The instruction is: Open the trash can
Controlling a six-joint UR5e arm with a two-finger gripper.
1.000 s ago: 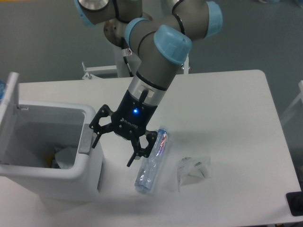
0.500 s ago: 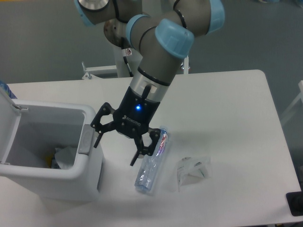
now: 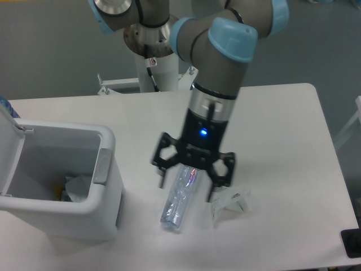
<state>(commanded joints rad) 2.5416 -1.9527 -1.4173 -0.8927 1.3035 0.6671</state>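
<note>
The white trash can [image 3: 107, 197] stands at the table's left front with its lid [image 3: 10, 116] swung up and back at the far left, so the inside shows, holding some crumpled waste. A grey push tab [image 3: 101, 167] sits on its right rim. My gripper [image 3: 187, 189] hangs open to the right of the can, well apart from it, straddling the upper end of a clear plastic bottle [image 3: 177, 202] that lies on the table. Nothing is held between the fingers.
A crumpled clear wrapper [image 3: 230, 204] lies just right of the bottle, under my right finger. The white table [image 3: 282, 141] stretches to the right and back. A dark object [image 3: 352, 243] sits at the front right corner.
My gripper has moved right, away from the trash can's rim, and turned so that it now sits over the bottle. The lid tipped further back a second ago and has stayed there.
</note>
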